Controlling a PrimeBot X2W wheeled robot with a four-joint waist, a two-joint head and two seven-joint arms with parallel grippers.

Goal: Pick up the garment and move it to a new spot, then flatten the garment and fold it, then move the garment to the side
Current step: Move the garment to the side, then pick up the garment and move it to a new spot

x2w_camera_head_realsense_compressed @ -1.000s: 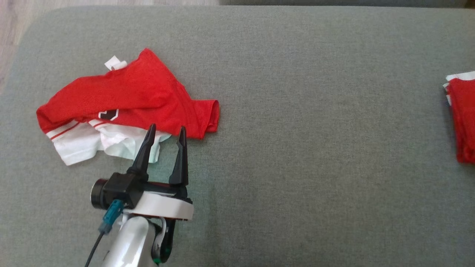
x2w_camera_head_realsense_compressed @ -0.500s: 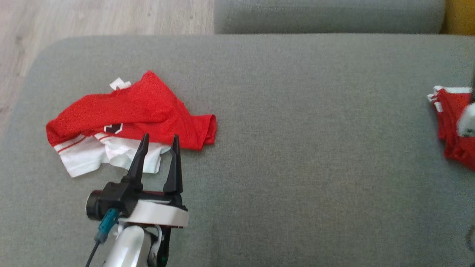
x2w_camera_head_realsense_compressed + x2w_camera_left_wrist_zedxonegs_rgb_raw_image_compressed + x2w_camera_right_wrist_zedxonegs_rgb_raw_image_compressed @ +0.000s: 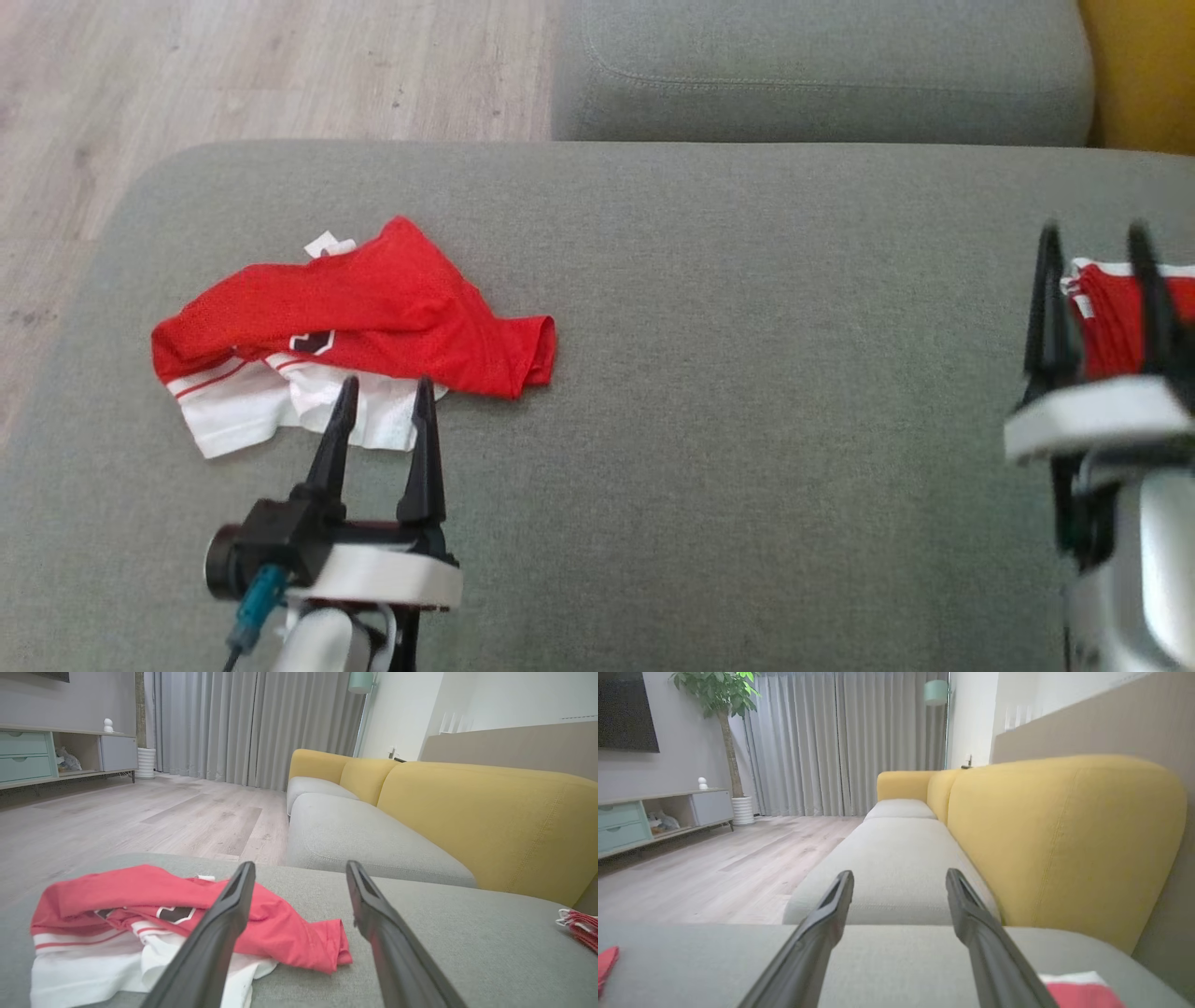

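Observation:
A crumpled red and white garment (image 3: 373, 308) lies on the left part of the grey sofa seat (image 3: 747, 420). My left gripper (image 3: 386, 383) stands open just in front of it, fingertips over its white hem, holding nothing. The left wrist view has the garment (image 3: 140, 900) low between and left of the open left gripper (image 3: 299, 865). A folded red and white garment (image 3: 1111, 317) rests at the seat's right edge. My right gripper (image 3: 1093, 231) is open above it with nothing between the fingers. The right wrist view places this folded piece (image 3: 1083, 994) at the bottom right, outside the right finger.
A second grey seat cushion (image 3: 822, 75) lies beyond the seat, with the yellow sofa back (image 3: 1139, 75) at the far right. Wooden floor (image 3: 233, 65) runs past the seat's rounded left corner. The wide middle of the seat separates the two garments.
The head view has tilted up, bringing floor and the far cushion into view. My right gripper has come into view, open, at the folded piece. Neither garment has moved.

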